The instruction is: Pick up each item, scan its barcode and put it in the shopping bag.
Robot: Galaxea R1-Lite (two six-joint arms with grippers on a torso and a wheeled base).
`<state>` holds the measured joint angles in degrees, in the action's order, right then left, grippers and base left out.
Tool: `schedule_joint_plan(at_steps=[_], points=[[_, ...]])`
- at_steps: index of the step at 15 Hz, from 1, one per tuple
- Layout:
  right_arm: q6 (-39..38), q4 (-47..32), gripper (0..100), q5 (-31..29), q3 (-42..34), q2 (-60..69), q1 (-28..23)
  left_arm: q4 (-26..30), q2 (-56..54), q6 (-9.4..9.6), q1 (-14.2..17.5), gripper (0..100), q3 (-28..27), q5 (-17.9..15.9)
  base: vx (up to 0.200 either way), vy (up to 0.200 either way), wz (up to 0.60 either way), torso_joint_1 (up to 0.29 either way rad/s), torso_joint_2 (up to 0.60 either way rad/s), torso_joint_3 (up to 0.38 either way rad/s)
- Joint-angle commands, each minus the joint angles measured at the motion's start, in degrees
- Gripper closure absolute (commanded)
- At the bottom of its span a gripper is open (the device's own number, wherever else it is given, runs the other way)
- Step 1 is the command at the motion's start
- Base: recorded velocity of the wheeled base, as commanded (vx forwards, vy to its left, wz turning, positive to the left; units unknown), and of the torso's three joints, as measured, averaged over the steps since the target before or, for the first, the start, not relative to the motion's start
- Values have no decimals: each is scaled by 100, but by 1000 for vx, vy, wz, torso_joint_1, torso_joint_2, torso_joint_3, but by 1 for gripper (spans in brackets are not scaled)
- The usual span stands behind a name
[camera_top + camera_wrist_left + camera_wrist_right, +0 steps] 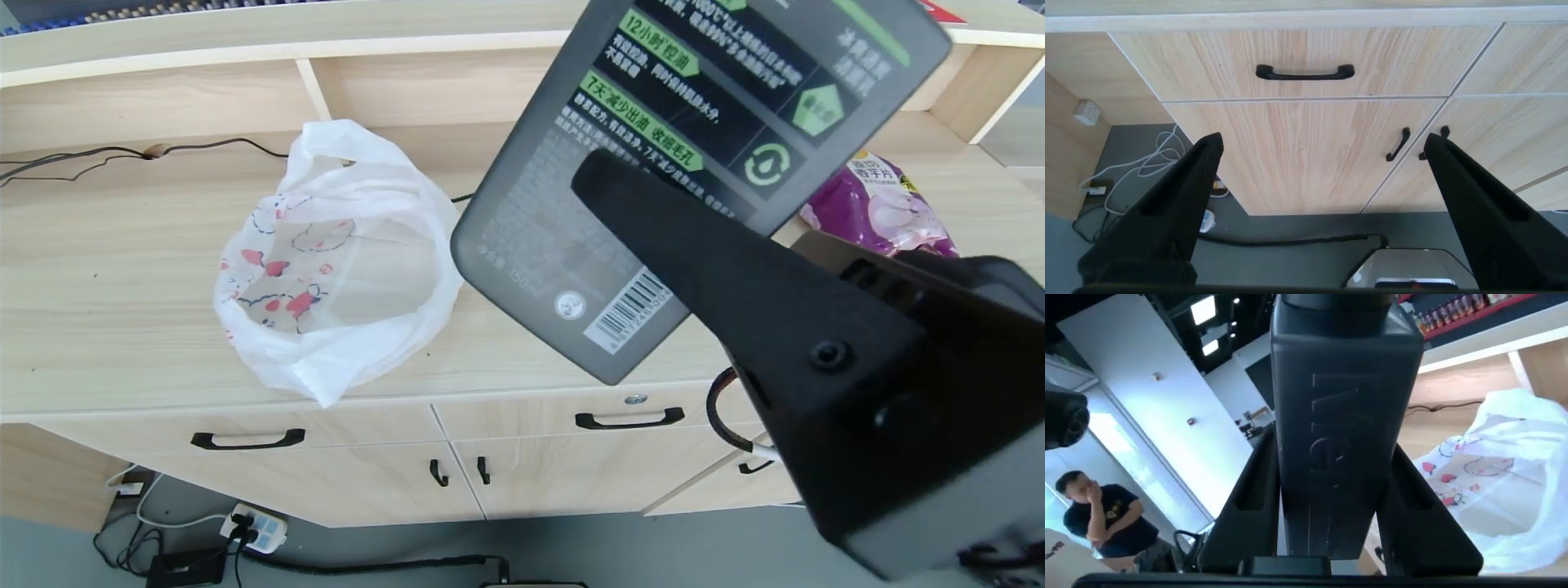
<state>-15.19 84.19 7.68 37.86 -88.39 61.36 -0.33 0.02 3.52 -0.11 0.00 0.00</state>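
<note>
Gripping a dark grey flat plastic bottle (702, 106) between its two black fingers, the right gripper (1335, 449) is closed on opposite sides of the bottle and holds it up close to the head camera. The printed back label faces that camera. The white barcode patch (633, 306) sits near the bottle's 6 o'clock end, just clear of the finger lying across the label. On the light wood counter (106, 269), at about 9 o'clock from the bottle, a white thin plastic shopping bag with red and blue prints (384, 188) stands with its mouth wide open. A purple foil snack packet (882, 204) lies on the counter at the bottle's 3 o'clock. The left gripper (1323, 147) hangs low before the wooden drawer front (1208, 61) with its black handle (1305, 73), its fingers spread wide and holding nothing.
</note>
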Motion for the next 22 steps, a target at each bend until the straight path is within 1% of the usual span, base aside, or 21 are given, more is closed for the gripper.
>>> schedule_joint_plan(at_steps=[1, 3, 9, 10, 11, 12, 13, 15, 16, 18, 19, 20, 21, 22], points=[[-37, -8, 100, 14, -25, 68, 193, -2, -2, 8, 2, 0, 0, 0, 0, 0, 0, 0, 0, 0], [-81, -16, 100, 14, -16, 94, 280, -11, -2, 8, 2, 0, 0, 0, 0, 0, 0, 0, 0, 0], [-116, -16, 100, 14, -51, 165, 272, -11, -2, 17, 2, 0, 0, 0, 0, 0, 0, 0, 0, 0], [-72, -25, 100, -30, -60, 156, 237, -11, -2, 17, 2, 0, 0, 0, 0, 0, 0, 0, 0, 0], [86, -87, 100, -74, -121, 129, -18, -11, -2, 17, 2, 0, 0, 0, 0, 0, 0, 0, 0, 0], [543, -210, 100, -82, -183, 77, -502, -11, -2, 8, 2, 0, 0, 0, 0, 0, 0, 0, 0, 0], [939, -307, 100, -47, -157, -2, -871, -11, -2, 8, 2, 0, 0, 0, 0, 0, 0, 0, 0, 0], [1835, -491, 100, -214, 116, -248, -1258, -11, -2, 8, 2, 0, 0, 0, 0, 0, 0, 0, 0, 0], [2477, -553, 100, -276, 301, -389, -1337, -11, -2, -1, 2, 0, 0, 0, 0, 0, 0, 0, 0, 0], [3004, -588, 100, -636, 828, -741, -1319, -11, -2, -1, 2, 0, 0, 0, 0, 0, 0, 0, 0, 0], [3822, -623, 100, -812, 1373, -987, -1425, -29, -2, 8, 2, 0, 0, 0, 0, 0, 0, 0, 0, 0], [4033, -614, 100, -715, 1610, -1180, -1539, -29, -2, 8, 2, 0, 0, 0, 0, 0, 0, 0, 0, 0], [4402, -614, 100, -689, 1760, -1312, -1653, -46, -2, 17, 2, 0, 0, 0, 0, 0, 0, 0, 0, 0], [4885, -614, 100, -460, 1795, -1453, -1890, -46, -2, 17, 2, 0, 0, 0, 0, 0, 0, 0, 0, 0]])
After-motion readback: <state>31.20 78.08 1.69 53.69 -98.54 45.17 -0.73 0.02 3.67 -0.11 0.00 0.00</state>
